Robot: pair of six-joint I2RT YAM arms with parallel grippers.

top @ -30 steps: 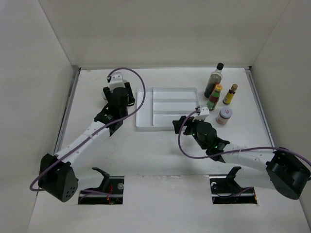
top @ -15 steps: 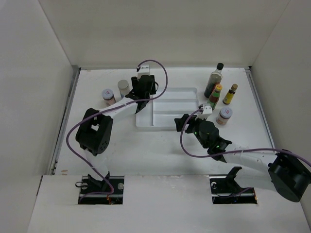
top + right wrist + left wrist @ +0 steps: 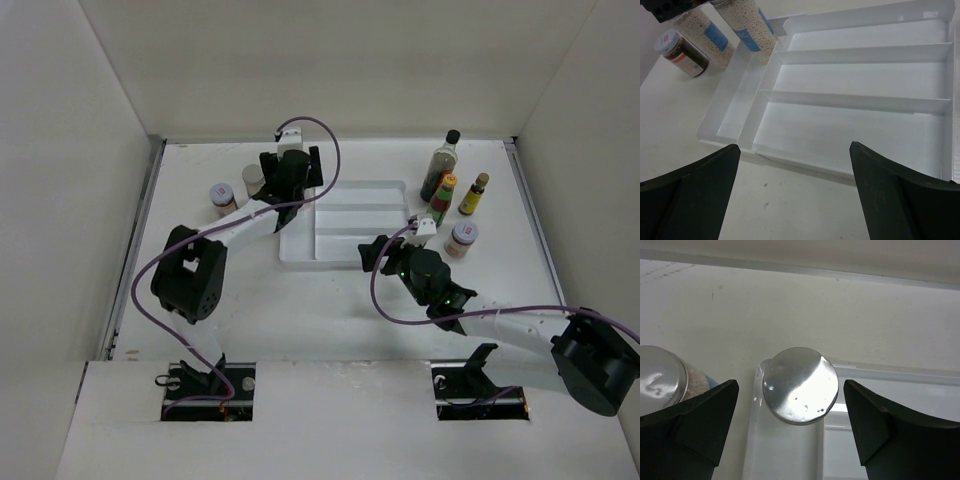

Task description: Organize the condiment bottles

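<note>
Silver jar lid (image 3: 801, 386) sits inside the wide left tool (image 3: 790, 386) (unseen from above); right tool (image 3: 794, 146) equally wide.

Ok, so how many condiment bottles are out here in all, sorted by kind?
Tall dark black-capped bottle: 1
Small yellow-capped bottles: 2
Clear silver-lidded jars: 2
Red-white-lidded jars: 2
Total: 7

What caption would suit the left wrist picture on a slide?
Left gripper, open, over a silver-lidded jar at the tray's end; a second jar stands beside it.
</note>
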